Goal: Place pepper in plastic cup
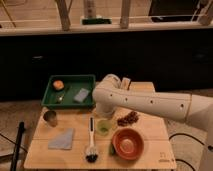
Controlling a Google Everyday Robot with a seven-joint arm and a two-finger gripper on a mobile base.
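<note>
The small pale yellow-green plastic cup (103, 127) stands on the wooden table (155, 154), just right of the brush handle. A small green piece that looks like the pepper (111, 148) lies at the left rim of the orange bowl (128, 143). My white arm reaches in from the right. Its gripper (103, 115) is mostly hidden by the wrist housing.
A green tray (70, 80) at the back left holds an orange fruit (58, 85), a sponge (81, 95) and a small utensil. A grey metal cup (49, 117), a grey cloth (63, 139), a dish brush (91, 145) and a bunch of dark grapes (128, 118) lie on the table.
</note>
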